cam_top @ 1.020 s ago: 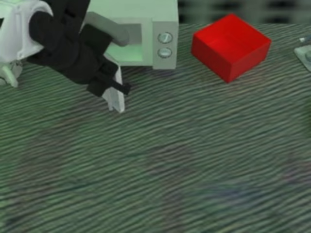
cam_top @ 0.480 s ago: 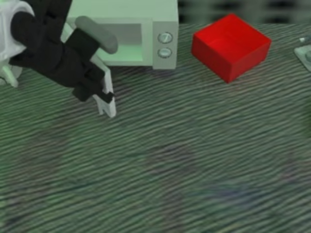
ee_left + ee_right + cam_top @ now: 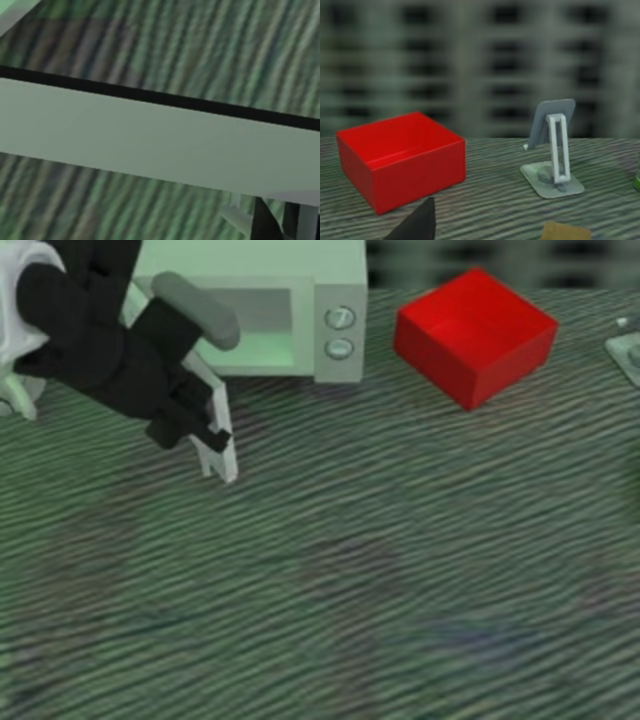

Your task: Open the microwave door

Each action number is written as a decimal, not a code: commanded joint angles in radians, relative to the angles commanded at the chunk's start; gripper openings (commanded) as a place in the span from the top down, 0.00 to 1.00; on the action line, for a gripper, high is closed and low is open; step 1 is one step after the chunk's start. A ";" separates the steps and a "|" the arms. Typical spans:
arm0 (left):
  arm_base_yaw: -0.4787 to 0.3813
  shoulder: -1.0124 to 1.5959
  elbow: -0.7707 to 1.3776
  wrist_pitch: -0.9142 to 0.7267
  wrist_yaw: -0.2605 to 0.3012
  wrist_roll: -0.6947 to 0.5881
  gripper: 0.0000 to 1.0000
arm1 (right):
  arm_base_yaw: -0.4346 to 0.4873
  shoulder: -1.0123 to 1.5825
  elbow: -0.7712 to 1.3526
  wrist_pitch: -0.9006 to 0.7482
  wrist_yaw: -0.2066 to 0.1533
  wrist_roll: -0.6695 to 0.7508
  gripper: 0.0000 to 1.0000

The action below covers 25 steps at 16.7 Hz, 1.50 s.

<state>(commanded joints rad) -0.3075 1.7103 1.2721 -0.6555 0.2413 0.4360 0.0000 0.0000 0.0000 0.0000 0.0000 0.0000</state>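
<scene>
The microwave (image 3: 300,310) is showing pale grey-white with a faint green tint, and two round silver knobs (image 3: 340,332) are shining on its front panel. The microwave door (image 3: 218,435) is showing the same pale tone, with a thin black line along its edge in the left wrist view. The box (image 3: 474,335) is glowing bright red. The table (image 3: 400,570) is showing dark green-grey wavy stripes. The stand (image 3: 554,152) is showing light grey.

The dark ribbed table (image 3: 380,580) carries the microwave (image 3: 300,300), a red box (image 3: 475,335) and a grey stand (image 3: 552,155).
</scene>
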 joint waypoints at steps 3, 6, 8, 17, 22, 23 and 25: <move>0.000 0.000 0.000 0.000 0.000 0.000 1.00 | 0.000 0.000 0.000 0.000 0.000 0.000 0.00; 0.000 0.000 0.000 0.000 0.000 0.000 1.00 | 0.000 0.000 0.000 0.000 0.000 0.000 0.00; 0.000 0.000 0.000 0.000 0.000 0.000 1.00 | 0.000 0.000 0.000 0.000 0.000 0.000 0.00; 0.000 0.000 0.000 0.000 0.000 0.000 1.00 | 0.000 0.000 0.000 0.000 0.000 0.000 0.00; 0.010 0.000 0.000 -0.008 0.017 0.029 1.00 | 0.000 0.000 0.000 0.000 0.000 0.000 0.00; 0.017 -0.001 -0.001 -0.014 0.025 0.047 1.00 | 0.000 0.000 0.000 0.000 0.000 0.000 0.00; 0.035 -0.002 -0.006 -0.031 0.044 0.091 1.00 | 0.000 0.000 0.000 0.000 0.000 0.000 0.00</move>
<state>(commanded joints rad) -0.2729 1.7085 1.2665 -0.6860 0.2855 0.5269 0.0000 0.0000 0.0000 0.0000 0.0000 0.0000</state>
